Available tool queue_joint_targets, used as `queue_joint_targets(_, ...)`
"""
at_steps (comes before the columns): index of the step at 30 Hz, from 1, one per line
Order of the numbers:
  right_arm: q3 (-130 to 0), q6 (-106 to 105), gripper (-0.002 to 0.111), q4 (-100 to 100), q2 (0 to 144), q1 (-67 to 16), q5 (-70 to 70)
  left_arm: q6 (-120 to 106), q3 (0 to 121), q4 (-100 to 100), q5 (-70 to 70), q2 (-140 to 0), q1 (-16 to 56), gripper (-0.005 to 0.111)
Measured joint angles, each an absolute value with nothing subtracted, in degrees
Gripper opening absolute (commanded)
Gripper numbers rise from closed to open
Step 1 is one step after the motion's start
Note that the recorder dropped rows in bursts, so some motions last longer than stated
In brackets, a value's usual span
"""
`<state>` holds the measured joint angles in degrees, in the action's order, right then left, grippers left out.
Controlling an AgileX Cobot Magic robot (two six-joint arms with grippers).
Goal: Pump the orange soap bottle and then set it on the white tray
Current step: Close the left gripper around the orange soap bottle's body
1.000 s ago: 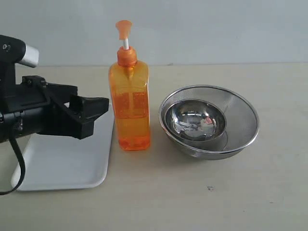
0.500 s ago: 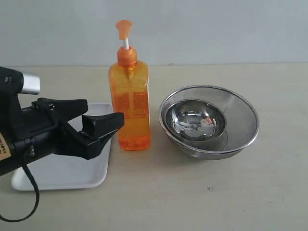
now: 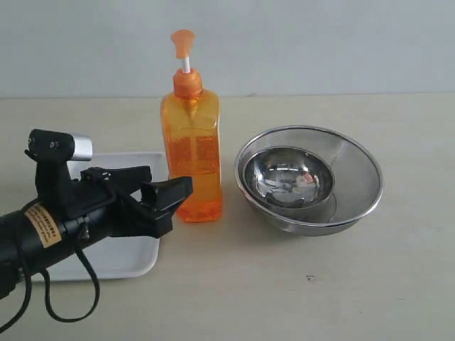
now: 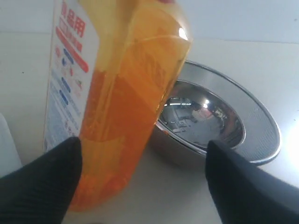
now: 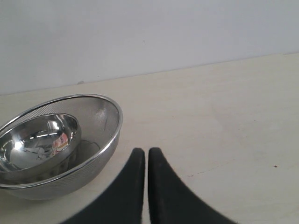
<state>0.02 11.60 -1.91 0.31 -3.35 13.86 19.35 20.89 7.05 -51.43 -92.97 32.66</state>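
Both jaws of the left pincer [image 3: 169, 179] stand apart, with the orange soap bottle [image 3: 192, 153] upright on the table [image 3: 320, 298] just ahead of their tips, close by one jaw; contact is unclear. The white tray [image 3: 131, 259] lies under that pincer. The right pincer [image 5: 145, 156] is closed on nothing, with the steel bowls [image 5: 60, 140] beside it.

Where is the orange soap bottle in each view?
Exterior view: orange soap bottle upright, left of centre, between the white tray and nested steel bowls.
Left wrist view: bottle close up, bowls beside it.
Right wrist view: not in it; only the bowls.
Shared landmark: the steel bowls.
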Motion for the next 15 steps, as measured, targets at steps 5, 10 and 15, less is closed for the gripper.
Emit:
queue_joint_targets(5, 0.0, 11.6, 0.0, -1.9, 0.3, -3.4, 13.9, 19.3, 20.9, 8.6, -53.7, -93.0, 32.7, 0.096)
queue_joint_targets(10, 0.0, 11.6, 0.0, -1.9, 0.3, -3.4, 13.9, 19.3, 21.0, 9.4, -55.1, -93.0, 32.7, 0.099)
queue_joint_targets(15, 0.0, 11.6, 0.0, -1.9, 0.3, -3.4, 13.9, 20.0, 23.9, 11.1, -55.5, -93.7, 34.6, 0.099)
